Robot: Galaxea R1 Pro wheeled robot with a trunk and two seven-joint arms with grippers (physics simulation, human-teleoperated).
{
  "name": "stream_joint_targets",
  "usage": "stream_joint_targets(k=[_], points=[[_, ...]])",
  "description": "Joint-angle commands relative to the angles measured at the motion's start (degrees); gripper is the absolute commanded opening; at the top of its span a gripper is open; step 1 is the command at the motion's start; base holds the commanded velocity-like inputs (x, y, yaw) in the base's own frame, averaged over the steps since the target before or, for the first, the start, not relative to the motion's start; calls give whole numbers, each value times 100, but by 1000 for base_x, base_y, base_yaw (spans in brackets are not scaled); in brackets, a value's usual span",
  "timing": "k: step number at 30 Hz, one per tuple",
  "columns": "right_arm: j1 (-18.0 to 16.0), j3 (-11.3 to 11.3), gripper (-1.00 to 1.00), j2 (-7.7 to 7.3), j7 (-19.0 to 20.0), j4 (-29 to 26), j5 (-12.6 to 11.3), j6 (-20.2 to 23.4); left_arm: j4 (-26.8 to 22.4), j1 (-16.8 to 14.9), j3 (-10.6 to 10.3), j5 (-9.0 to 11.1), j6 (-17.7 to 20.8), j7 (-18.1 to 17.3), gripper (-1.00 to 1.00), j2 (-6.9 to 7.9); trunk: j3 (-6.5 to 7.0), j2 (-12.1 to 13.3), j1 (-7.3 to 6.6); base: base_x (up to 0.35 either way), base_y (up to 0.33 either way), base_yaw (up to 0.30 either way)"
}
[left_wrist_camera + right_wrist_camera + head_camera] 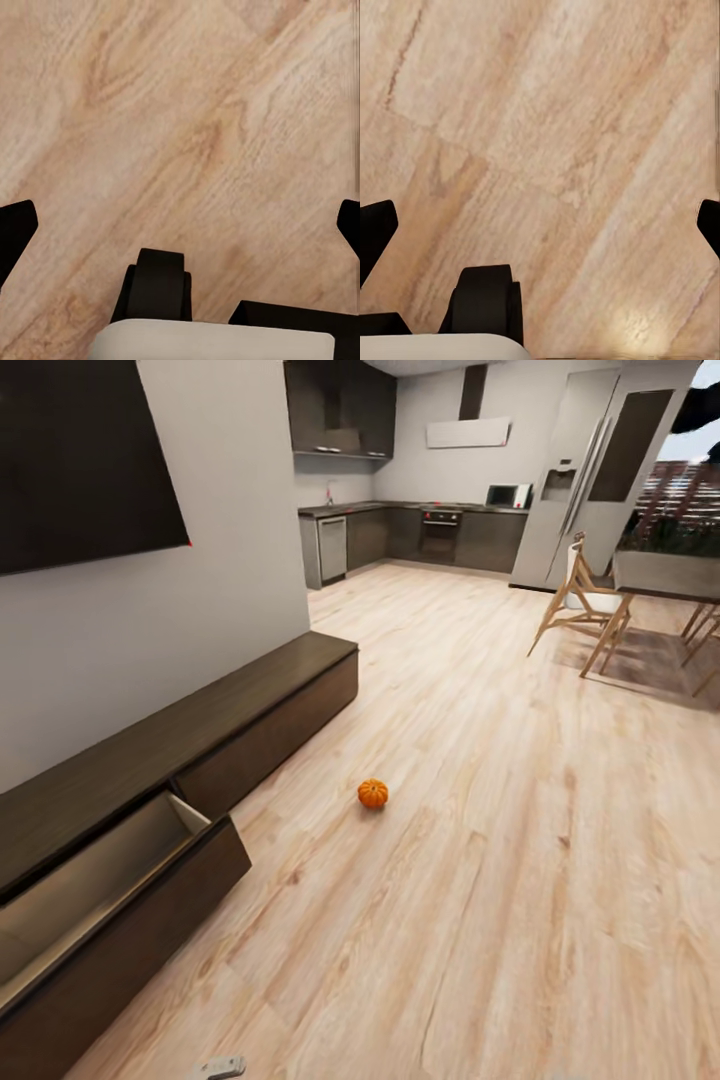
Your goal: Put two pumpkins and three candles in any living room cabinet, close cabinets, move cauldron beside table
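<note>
One small orange pumpkin sits alone on the wood floor, a short way out from the cabinet, the long low dark-brown console along the left wall. The cabinet's near drawer is pulled out, and the part of its tan interior that I can see is bare. The far drawer front is flush. My left gripper is open over bare floorboards, nothing between its fingers. My right gripper is likewise open above the floor. The candles and the cauldron are out of view.
A dark TV hangs on the wall above the console. A dining table with wooden chairs stands at the right on the wood floor. Kitchen counters and a fridge lie at the back. Broad open floor stretches between.
</note>
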Motion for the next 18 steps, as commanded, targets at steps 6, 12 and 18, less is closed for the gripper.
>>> stream_joint_targets(k=[6,12,18], points=[[33,1,100,0,0,0,0,-78,0,0,0,4,0,-1,100,-2,41,0,0,0,0,-241],[53,3,100,0,0,0,0,-123,0,0,0,4,0,1,100,-4,82,0,0,0,0,-239],[55,2,100,0,0,0,0,-124,0,0,0,-3,0,-2,100,-6,123,0,0,0,0,-239]])
